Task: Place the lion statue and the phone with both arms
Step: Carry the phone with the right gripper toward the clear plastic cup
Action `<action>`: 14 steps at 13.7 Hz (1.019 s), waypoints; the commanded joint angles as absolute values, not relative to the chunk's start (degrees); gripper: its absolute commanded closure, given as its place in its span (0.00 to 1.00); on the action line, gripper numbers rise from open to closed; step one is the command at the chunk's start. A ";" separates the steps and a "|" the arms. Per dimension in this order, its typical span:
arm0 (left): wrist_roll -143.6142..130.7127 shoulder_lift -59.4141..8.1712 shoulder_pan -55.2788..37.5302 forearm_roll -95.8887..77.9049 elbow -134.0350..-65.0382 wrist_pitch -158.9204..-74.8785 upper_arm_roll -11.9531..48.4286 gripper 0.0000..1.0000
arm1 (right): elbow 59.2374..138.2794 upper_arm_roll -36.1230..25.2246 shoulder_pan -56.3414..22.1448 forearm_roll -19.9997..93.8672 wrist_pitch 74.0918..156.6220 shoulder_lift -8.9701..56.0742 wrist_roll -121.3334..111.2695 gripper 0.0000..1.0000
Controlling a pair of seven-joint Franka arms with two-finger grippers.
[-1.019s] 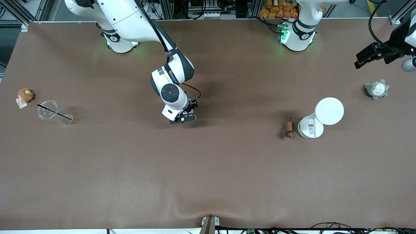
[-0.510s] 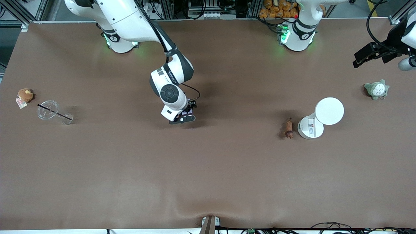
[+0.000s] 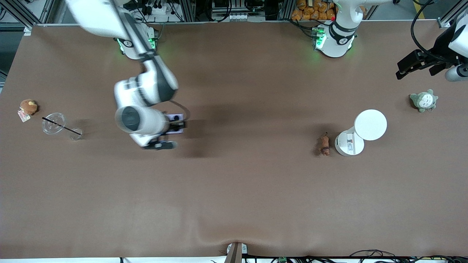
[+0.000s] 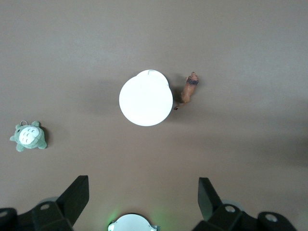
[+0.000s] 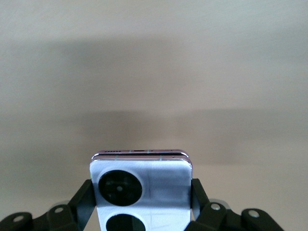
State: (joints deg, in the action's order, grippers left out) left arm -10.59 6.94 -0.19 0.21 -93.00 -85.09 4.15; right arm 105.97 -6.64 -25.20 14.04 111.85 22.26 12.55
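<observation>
- Right gripper (image 3: 174,126) is up over the desk (image 3: 234,190), left of centre in the front view, jaws clamped on the phone (image 3: 173,117).
- The right wrist view confirms it: the phone (image 5: 140,185) sits squeezed between the two fingers (image 5: 196,192), pale lavender, one black camera circle in full sight and a second cut off at the lower edge of the frame.
- Over at the upper right corner of the front view, the left gripper (image 3: 415,65) hangs high above the desk near its edge, and the left arm waits.
- Its wrist view shows the fingers (image 4: 74,197) spread wide, nothing between them.
- The lion statue (image 3: 324,144) lies on the desk, right of centre in the front view, just beside the base of the white stand (image 3: 362,132).
- From the left wrist camera the lion statue (image 4: 189,91) appears close beside the stand's round white top (image 4: 146,98); whether the two touch I cannot tell.
- A grey-green plush (image 3: 423,100) sits at the right of the front view, below the left gripper in the frame.
- Far left of the front view: a small brown plush (image 3: 28,106), and next to it a clear glass piece (image 3: 60,125) with a dark stick across it.
</observation>
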 commanded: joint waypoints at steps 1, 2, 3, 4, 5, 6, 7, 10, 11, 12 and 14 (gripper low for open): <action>-9.32 7.56 0.09 0.00 -94.04 -85.87 3.87 0.00 | 107.14 -5.36 -18.39 13.27 110.22 20.92 7.93 1.00; -9.32 7.56 0.17 0.00 -94.04 -85.87 3.87 0.00 | 107.31 -5.36 -15.15 13.18 110.21 21.09 4.86 1.00; -9.32 7.47 0.18 0.00 -94.04 -85.87 3.87 0.00 | 107.49 -5.36 -11.72 13.18 110.21 21.35 1.53 1.00; -9.32 7.47 0.09 0.00 -94.13 -85.87 3.87 0.00 | 107.58 -5.36 -8.56 13.18 110.13 21.62 -1.90 1.00; -9.32 7.47 0.09 0.00 -94.22 -85.96 3.87 0.00 | 107.67 -5.36 -5.83 13.18 110.21 21.97 -5.33 1.00; -9.32 7.47 0.09 0.00 -94.31 -86.04 3.87 0.00 | 107.58 -5.36 -2.76 13.10 110.48 22.93 -9.28 1.00; -9.23 7.47 0.09 -0.17 -94.31 -86.04 3.87 0.00 | 107.58 -5.36 0.06 13.01 111.26 24.16 -12.80 1.00; -9.32 7.47 0.00 -0.26 -94.31 -86.04 3.87 0.00 | 107.67 -5.36 4.73 11.17 117.23 27.50 -18.00 1.00; -9.32 7.47 -0.09 -0.26 -94.31 -86.04 3.95 0.00 | 107.67 -5.45 5.79 10.55 118.73 28.73 -19.24 1.00; -9.32 7.47 -0.17 -0.26 -94.31 -86.13 3.96 0.00 | 108.01 -5.45 6.76 10.46 119.61 29.44 -20.55 1.00; -9.32 7.38 -0.18 -0.35 -94.39 -86.22 3.96 0.00 | 109.24 -5.45 7.65 10.37 120.49 29.62 -21.71 1.00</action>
